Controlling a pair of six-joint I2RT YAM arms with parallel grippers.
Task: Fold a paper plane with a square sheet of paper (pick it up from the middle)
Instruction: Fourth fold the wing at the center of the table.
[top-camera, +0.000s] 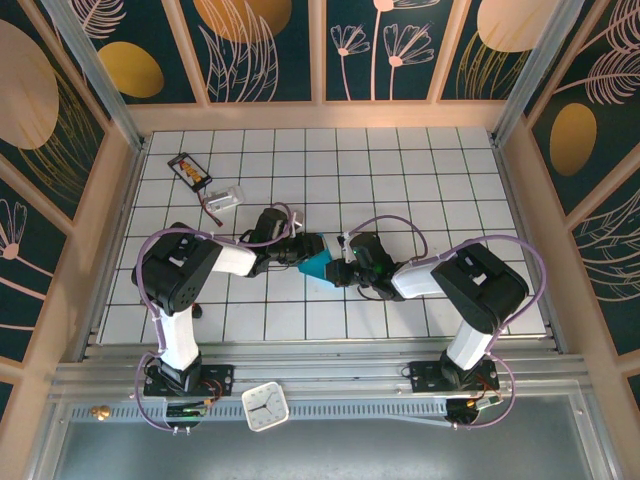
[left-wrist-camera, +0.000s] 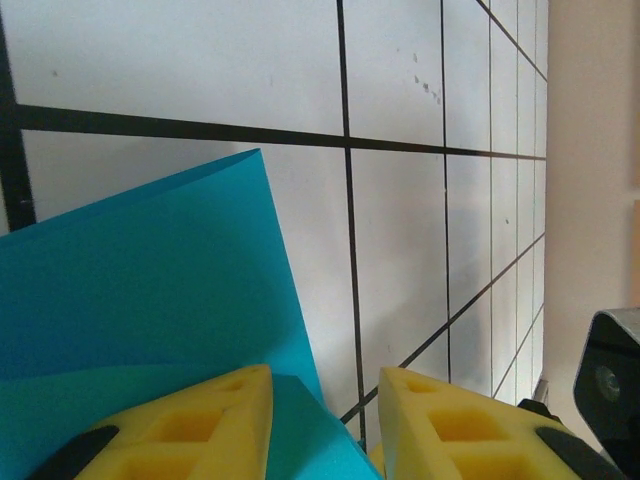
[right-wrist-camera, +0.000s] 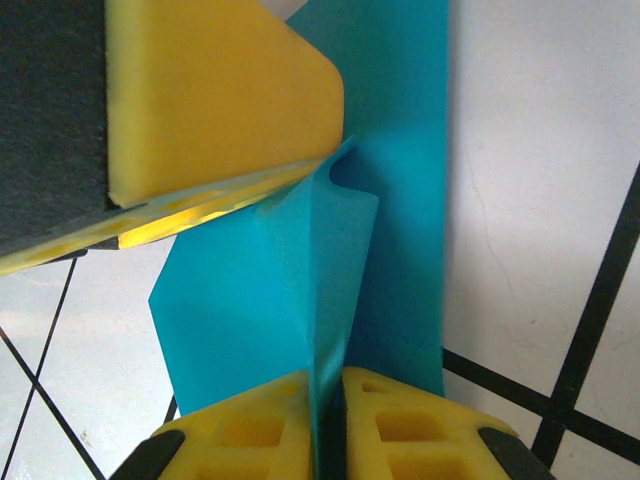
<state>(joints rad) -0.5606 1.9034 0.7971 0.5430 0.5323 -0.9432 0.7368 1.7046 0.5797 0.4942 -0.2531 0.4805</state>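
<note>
right gripper (right-wrist-camera: 327, 395): slightly open around upright crease of teal paper (right-wrist-camera: 400, 150)
left gripper (left-wrist-camera: 326, 415): part-open, one finger on paper
black card (top-camera: 190, 169): orange marks unreadable

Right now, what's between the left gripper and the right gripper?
The folded teal-blue paper. The top view shows it spanning from left gripper to right gripper; the right wrist view shows the right gripper slightly open around its raised fold.

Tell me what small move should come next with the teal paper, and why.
Probably ease the left gripper along the raised fold to press it flat. The right gripper is slightly open around the teal paper, which stands up as a ridge between its fingers; the left one's jaws stand apart, one finger right by the ridge's far end.
</note>
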